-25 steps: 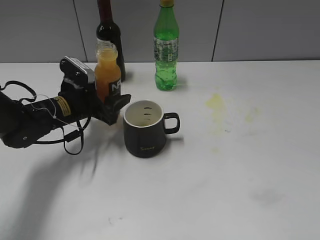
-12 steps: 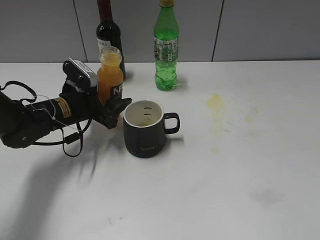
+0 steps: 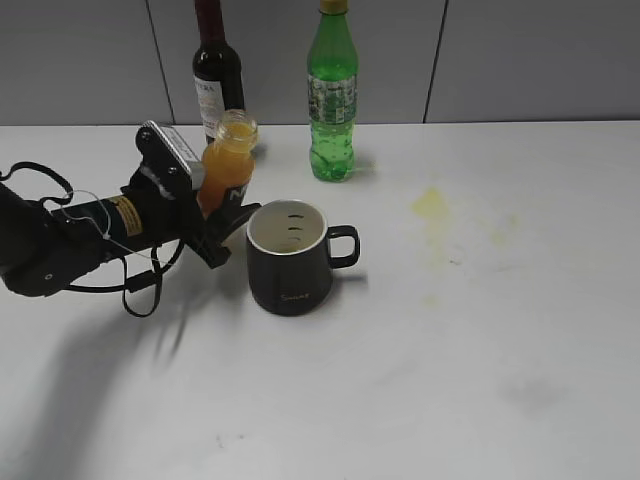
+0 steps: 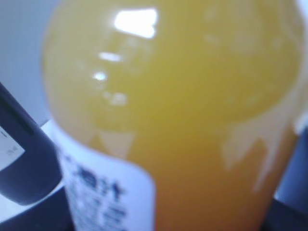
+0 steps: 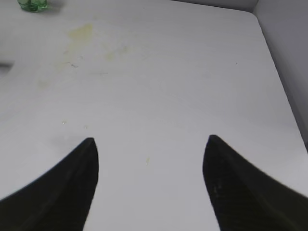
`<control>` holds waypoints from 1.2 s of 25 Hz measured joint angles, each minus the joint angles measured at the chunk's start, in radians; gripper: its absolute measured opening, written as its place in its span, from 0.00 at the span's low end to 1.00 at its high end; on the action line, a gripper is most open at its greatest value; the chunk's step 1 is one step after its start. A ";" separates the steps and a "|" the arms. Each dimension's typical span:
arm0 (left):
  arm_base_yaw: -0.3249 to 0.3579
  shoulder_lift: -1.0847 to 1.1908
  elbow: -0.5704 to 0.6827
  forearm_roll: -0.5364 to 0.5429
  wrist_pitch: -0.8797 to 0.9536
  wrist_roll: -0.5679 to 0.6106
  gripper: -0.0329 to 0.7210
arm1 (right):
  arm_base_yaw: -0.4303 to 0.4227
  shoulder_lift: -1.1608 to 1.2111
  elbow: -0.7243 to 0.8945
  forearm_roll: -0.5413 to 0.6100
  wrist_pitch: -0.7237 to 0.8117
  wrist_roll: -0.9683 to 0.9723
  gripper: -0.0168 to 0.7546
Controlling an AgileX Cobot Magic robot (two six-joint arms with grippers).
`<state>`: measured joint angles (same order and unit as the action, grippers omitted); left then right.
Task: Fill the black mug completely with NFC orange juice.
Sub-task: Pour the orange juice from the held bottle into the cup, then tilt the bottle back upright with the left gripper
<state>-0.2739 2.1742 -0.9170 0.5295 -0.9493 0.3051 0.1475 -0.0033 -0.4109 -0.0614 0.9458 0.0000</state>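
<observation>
The black mug (image 3: 291, 258) stands upright on the white table, cream inside, handle to the right. No juice shows in it. My left gripper (image 3: 222, 215) is shut on the NFC orange juice bottle (image 3: 226, 165) and holds it just left of the mug, tilted with its open neck leaning right toward the mug. The bottle fills the left wrist view (image 4: 192, 120), orange with a white label. My right gripper (image 5: 150, 144) is open and empty over bare table; it is out of the exterior view.
A dark wine bottle (image 3: 217, 65) and a green soda bottle (image 3: 332, 95) stand at the back by the grey wall. Yellowish stains (image 3: 432, 205) mark the table right of the mug. The table's right edge meets a wall (image 5: 284, 57).
My left gripper has tilted the juice bottle from upright to leaning right toward the mug. The mug has not moved.
</observation>
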 joint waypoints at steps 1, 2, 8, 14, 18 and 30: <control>0.000 0.000 0.000 -0.004 0.002 0.032 0.66 | 0.000 0.000 0.000 0.000 0.000 0.000 0.69; 0.000 0.000 0.000 -0.009 0.003 0.066 0.66 | 0.000 0.000 0.000 0.000 0.000 0.000 0.69; 0.000 0.000 0.000 -0.087 0.003 0.237 0.66 | 0.000 0.000 0.000 0.000 0.000 0.000 0.69; 0.000 0.000 0.000 -0.096 -0.019 0.323 0.66 | 0.000 0.000 0.000 0.000 0.000 0.000 0.69; -0.013 0.000 0.000 -0.103 -0.034 0.406 0.66 | 0.000 0.000 0.000 0.000 0.000 0.000 0.69; -0.018 0.000 0.000 -0.166 -0.042 0.686 0.66 | 0.000 0.000 0.000 0.000 0.000 0.000 0.69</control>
<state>-0.2919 2.1742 -0.9170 0.3636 -0.9916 0.9908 0.1475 -0.0033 -0.4109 -0.0614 0.9458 0.0000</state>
